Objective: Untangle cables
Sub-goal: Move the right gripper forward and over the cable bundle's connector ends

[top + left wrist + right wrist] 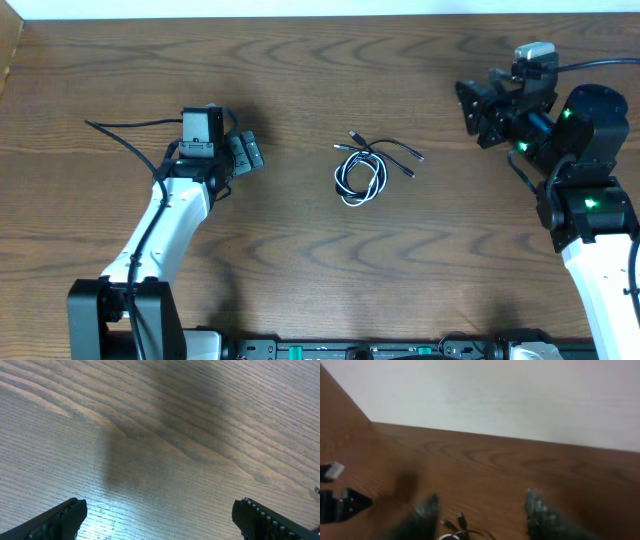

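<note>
The cables (363,166) lie in a small tangled bunch at the table's middle: a white cord looped with black cords, plug ends pointing up and right. My left gripper (248,153) is open and empty, left of the bunch; its wrist view (160,515) shows only bare wood between the fingers. My right gripper (467,108) is open and empty, to the right of and beyond the bunch. In the right wrist view the open fingers (482,510) are blurred and the cables' plug ends (460,525) show low between them.
The wooden table (300,60) runs to a pale wall at the far edge. A thick black robot cord (120,130) trails left of the left arm. The left arm (340,502) shows at the right wrist view's left edge.
</note>
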